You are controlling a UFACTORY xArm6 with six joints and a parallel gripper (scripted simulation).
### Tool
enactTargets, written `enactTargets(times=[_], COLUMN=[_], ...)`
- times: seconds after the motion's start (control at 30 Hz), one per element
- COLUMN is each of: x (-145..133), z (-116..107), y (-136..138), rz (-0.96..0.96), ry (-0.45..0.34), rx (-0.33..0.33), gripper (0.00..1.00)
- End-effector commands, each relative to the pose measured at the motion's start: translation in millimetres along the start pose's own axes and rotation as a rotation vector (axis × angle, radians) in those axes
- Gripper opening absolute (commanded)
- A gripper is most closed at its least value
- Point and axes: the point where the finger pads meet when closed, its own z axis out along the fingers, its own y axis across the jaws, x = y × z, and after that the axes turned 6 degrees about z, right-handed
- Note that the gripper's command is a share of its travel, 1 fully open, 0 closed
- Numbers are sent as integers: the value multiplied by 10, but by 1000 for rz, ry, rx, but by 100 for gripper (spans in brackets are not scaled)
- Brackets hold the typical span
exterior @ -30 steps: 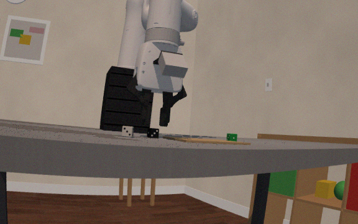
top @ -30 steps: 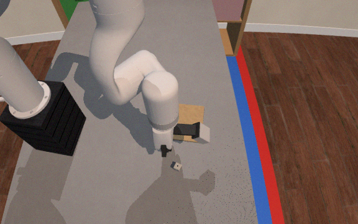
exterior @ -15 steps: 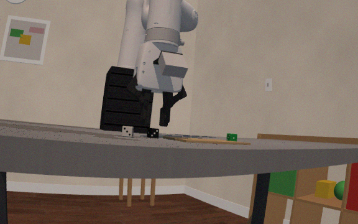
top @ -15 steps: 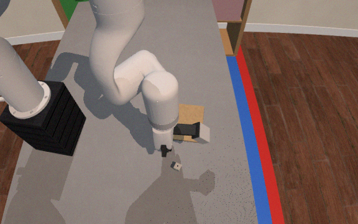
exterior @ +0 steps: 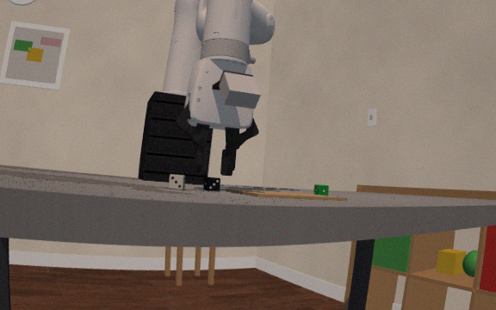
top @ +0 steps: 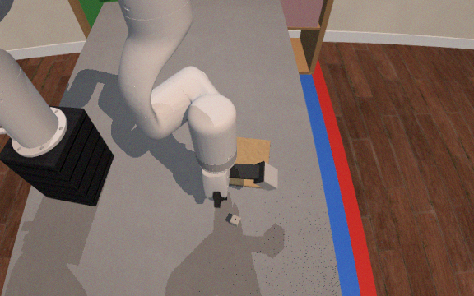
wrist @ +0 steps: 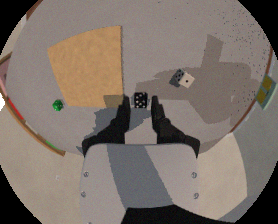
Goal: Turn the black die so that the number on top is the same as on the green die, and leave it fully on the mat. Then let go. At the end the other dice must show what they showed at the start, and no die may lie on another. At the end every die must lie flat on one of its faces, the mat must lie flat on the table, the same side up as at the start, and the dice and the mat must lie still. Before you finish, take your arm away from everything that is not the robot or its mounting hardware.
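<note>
Desk (top: 262, 103) (exterior: 248, 224) (wrist: 155, 50): grey top, dark legs, shadows across it. Beige wall (exterior: 325, 86) with white baseboard (exterior: 317, 280), light switch (exterior: 372, 117) and framed abstract prints. Reddish-brown plank floor (top: 406, 164) (exterior: 80, 288), blue and red stripes beside desk.
</note>
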Motion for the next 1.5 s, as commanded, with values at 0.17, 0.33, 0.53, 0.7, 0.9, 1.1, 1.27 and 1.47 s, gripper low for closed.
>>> enactTargets(times=[0.17, 0.33, 0.53, 0.7, 0.9, 1.1, 1.27, 1.47], x=[13, 13, 14, 14, 14, 14, 14, 14], z=[53, 123, 187, 213, 218, 218, 218, 218], y=[-1, -1, -1, -1, -1, -1, -1, -1], rz=[0, 0, 0, 0, 0, 0, 0, 0], ry=[3, 3, 3, 3, 3, 3, 3, 3], rx=[0, 0, 0, 0, 0, 0, 0, 0], gripper=[36, 36, 36, 36, 36, 36, 36, 36])
